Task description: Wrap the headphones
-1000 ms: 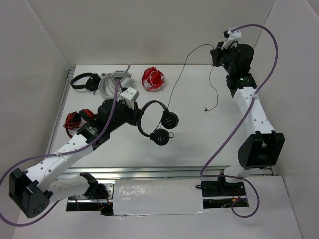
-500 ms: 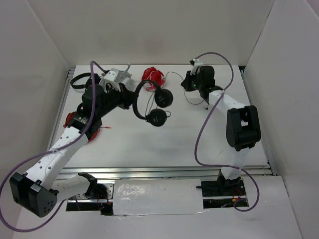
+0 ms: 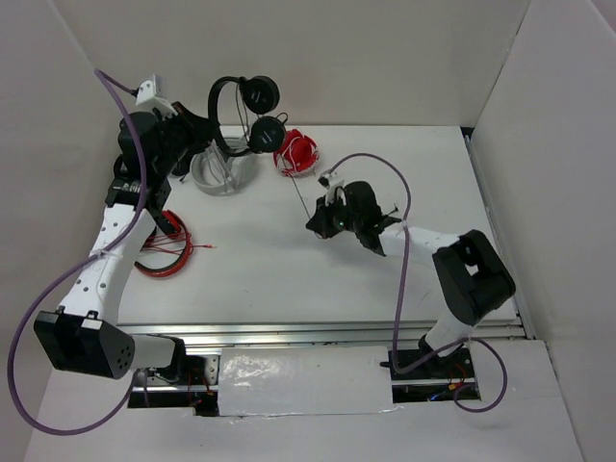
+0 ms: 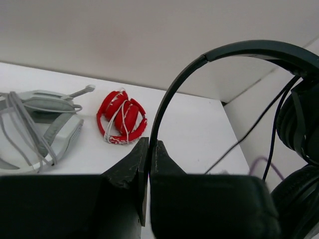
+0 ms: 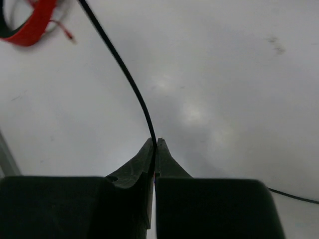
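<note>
The small black headphones [image 3: 245, 108] hang in the air at the back left, earcups [image 3: 262, 96] dangling. My left gripper [image 3: 210, 130] is shut on their thin headband [image 4: 169, 99], which runs up out of the jaws in the left wrist view; the earcups [image 4: 299, 129] hang at the right there. The thin black cable [image 3: 299, 192] runs down from the headphones to my right gripper [image 3: 316, 224], low over the middle of the table. The right gripper [image 5: 155, 142] is shut on the cable [image 5: 124, 74].
Grey-white headphones [image 3: 221, 168] lie under the lifted pair. A red wrapped pair [image 3: 296, 152] lies at the back centre, also in the left wrist view [image 4: 122, 122]. A red-and-black pair [image 3: 159, 245] with a red cable lies at the left. White walls enclose the table.
My left arm has lifted the headphones up and to the back left. My right arm has swung from the back right down to the table's middle, still holding the cable.
</note>
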